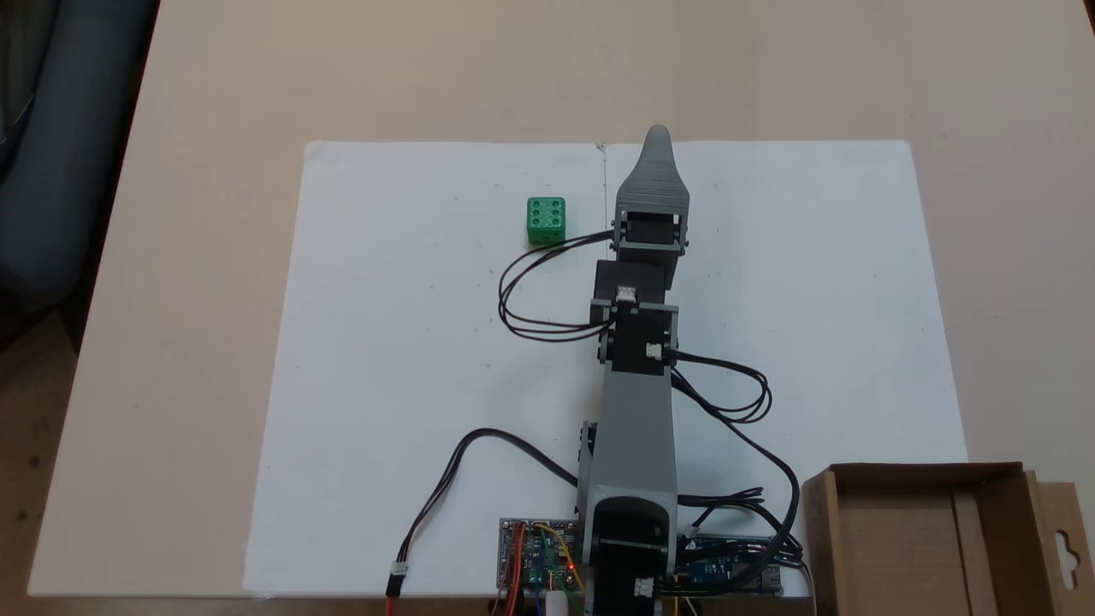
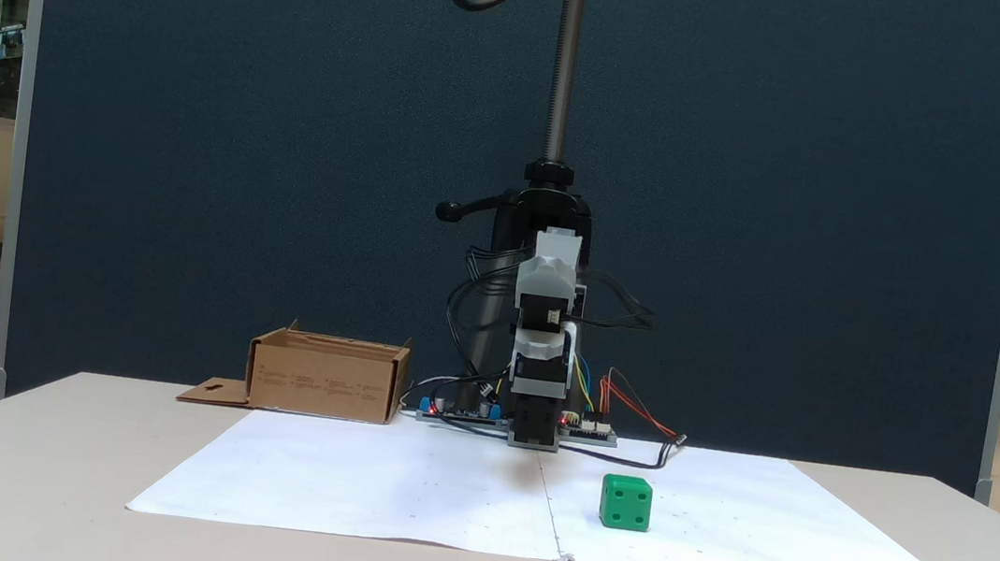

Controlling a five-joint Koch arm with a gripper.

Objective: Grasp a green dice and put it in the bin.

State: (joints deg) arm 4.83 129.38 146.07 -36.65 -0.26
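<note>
**Arm stretched out, dice untouched off to one side**

The gripper (image 1: 657, 141) reaches out over the white paper sheet (image 1: 385, 385), its tip near the sheet's far edge in the view from above. From up there only one tapered grey jaw shows, and from the front the arm faces me head-on, so I cannot tell whether the jaws are parted or closed. Nothing appears to be held.

The green dice (image 1: 546, 220) sits flat on the paper, apart from the gripper: to its left and a little nearer the base in the view from above, and to the right of the arm in the front view (image 2: 625, 503). A loop of black cable (image 1: 522, 291) curves just beside it.

It looks like a light, rigid plastic cube with rounded edges, probably somewhat slick. Two opposite flat faces, pinched squarely, seem the safest hold.

The bin (image 1: 932, 530) stands beside the arm's base, well apart from the dice, apparently empty.
</note>
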